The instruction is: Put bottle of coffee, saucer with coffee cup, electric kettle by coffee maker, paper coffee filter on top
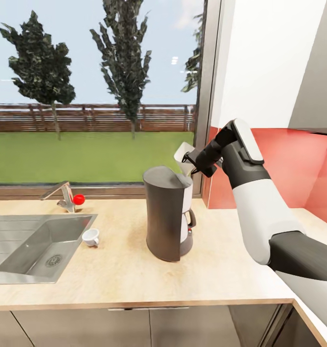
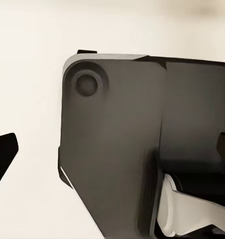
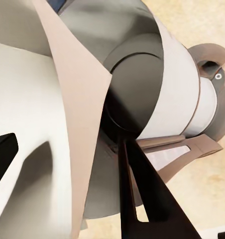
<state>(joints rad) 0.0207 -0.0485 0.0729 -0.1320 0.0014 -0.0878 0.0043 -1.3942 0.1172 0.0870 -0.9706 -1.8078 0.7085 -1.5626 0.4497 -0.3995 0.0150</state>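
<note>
The right gripper (image 1: pixel 191 163), just right of the frame's centre in the head view, is clamped on the paper coffee filter (image 1: pixel 183 156), holding the white cone just over the top of the coffee maker (image 1: pixel 167 218). That machine stands at mid-frame on the kitchen countertop (image 1: pixel 134 279). Toward the lower left, the coffee cup (image 1: pixel 91 237) sits on the counter beside the sink (image 1: pixel 19 250), below the tap (image 1: pixel 62 195). The left gripper's grasp cannot be told

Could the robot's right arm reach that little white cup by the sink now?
Probably not right away: its right gripper is up above the coffee maker holding the paper filter, and the cup sits beyond that machine.
</note>
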